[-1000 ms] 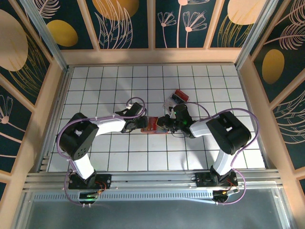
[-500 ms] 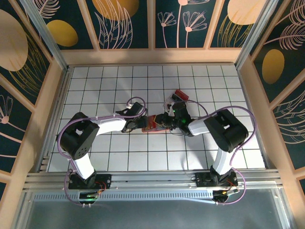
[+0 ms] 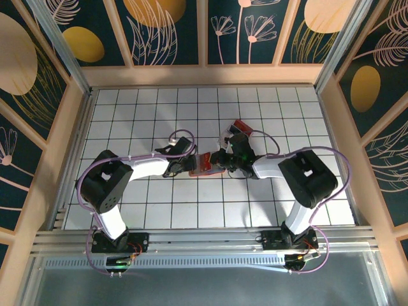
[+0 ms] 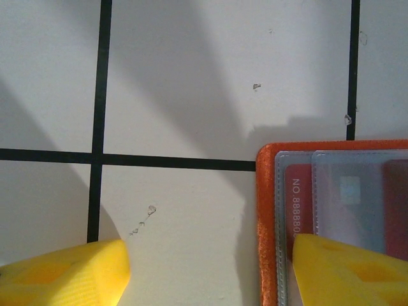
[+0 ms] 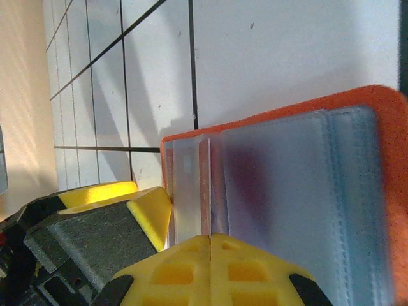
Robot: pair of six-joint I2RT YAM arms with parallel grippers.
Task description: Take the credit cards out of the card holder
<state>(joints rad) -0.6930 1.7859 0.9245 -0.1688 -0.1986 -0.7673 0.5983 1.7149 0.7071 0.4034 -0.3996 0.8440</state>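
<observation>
On the white tiled table (image 3: 127, 115), the flat orange-red folding card holder (image 3: 207, 164) lies at the centre of the top view, with the left gripper (image 3: 189, 165) at its left edge and the right gripper (image 3: 221, 160) at its right edge. A clear plastic box with red and black contents (image 3: 241, 129) sits just up and right of them. Plastic cards (image 4: 347, 191) lie inside the holder's sleeves.
</observation>
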